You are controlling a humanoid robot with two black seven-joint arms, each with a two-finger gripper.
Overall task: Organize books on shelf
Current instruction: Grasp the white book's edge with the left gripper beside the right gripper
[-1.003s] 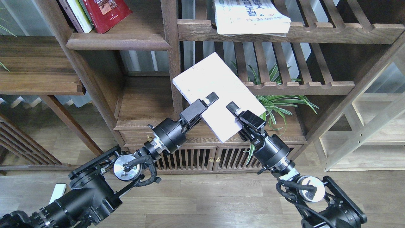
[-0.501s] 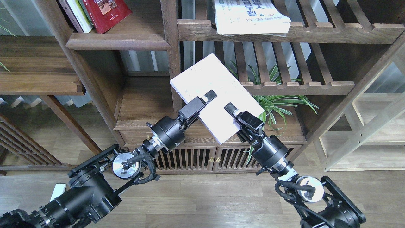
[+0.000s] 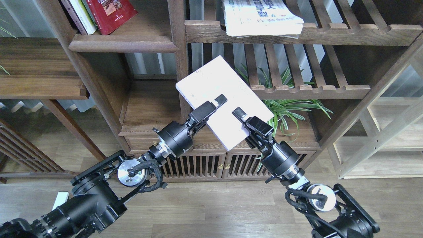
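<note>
Transfer step: my left tool (image 3: pixel 216 105) and right tool (image 3: pixel 238 116) both clamp the thick pale lavender-white book (image 3: pixel 222 99), held tilted in mid-air before the bookcase. Next, I judge, it must go up-left onto the dark plank shelf (image 3: pixel 122 46), beside the thin red book (image 3: pixel 110 13).

Both black arms rose from the lower corners and converged toward the middle of the view. The left gripper (image 3: pixel 216 102) pointed up and to the right, one finger lying flat over the thick pale book (image 3: pixel 224 99). The right gripper (image 3: pixel 238 115) pointed up and to the left, clamped on the same book's lower edge. Their fingertips lay near each other but apart.
</note>
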